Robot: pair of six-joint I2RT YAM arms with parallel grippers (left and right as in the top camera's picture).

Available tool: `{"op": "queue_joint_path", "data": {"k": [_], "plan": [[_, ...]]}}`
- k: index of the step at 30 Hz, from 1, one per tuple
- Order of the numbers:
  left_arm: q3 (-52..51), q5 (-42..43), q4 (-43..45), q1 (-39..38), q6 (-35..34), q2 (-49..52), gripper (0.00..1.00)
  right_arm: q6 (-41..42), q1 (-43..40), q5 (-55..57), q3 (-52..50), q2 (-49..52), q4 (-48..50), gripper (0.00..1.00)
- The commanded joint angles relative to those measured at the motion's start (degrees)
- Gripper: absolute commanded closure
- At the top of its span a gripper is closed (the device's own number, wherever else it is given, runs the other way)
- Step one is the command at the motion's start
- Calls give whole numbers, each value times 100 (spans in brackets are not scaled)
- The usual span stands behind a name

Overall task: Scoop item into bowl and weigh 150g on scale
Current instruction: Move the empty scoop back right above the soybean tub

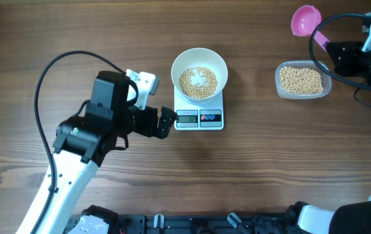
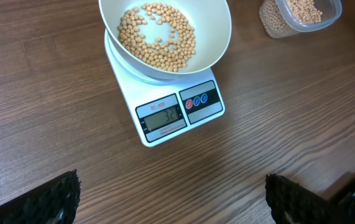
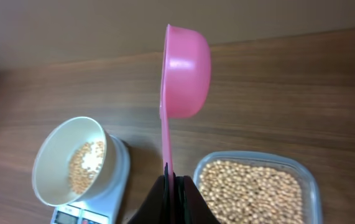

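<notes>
Seen from overhead, the wooden table (image 1: 107,32) carried everything, with the left tool (image 1: 166,122) spread wide and empty just at 9 o'clock of the scale (image 1: 199,118), its nose aimed at the display. The right tool (image 3: 172,186) stood at the far 3 o'clock edge, pressed together on the handle of a pink scoop (image 1: 304,21). That handle ran from the tool toward 10 o'clock, and the cup hung in the air with no beans visible in it. The clear tub (image 1: 304,97) lay at 6 o'clock of the cup and about 8 o'clock of the right tool, so the right arm was much the nearer for a dip. The white bowl (image 1: 221,65) sat on the scale, well apart at 9 o'clock of the tub. The beans (image 1: 198,83) lay thin in its bottom, which looked short of the target, and many more beans filled the tub (image 1: 302,80).
</notes>
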Motion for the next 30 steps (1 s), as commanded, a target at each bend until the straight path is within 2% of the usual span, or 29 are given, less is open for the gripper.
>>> {"op": "queue_joint_path", "data": {"k": [1,11,17,22,27,30], "plan": [[2,48,0,37,-31,-35,0,-190,-13,437,111,-96,-4,96],[2,50,0,37,-31,-35,0,-184,-13,671,111,20,13,96],[2,50,0,37,-31,-35,0,-203,-13,1475,111,44,-90,96],[2,48,0,37,-31,-35,0,-944,-2,1504,111,44,-610,95],[2,50,0,37,-31,-35,0,-933,-2,1738,111,44,-890,96],[2,50,0,37,-31,-35,0,-933,20,2240,111,68,-914,96]]}}
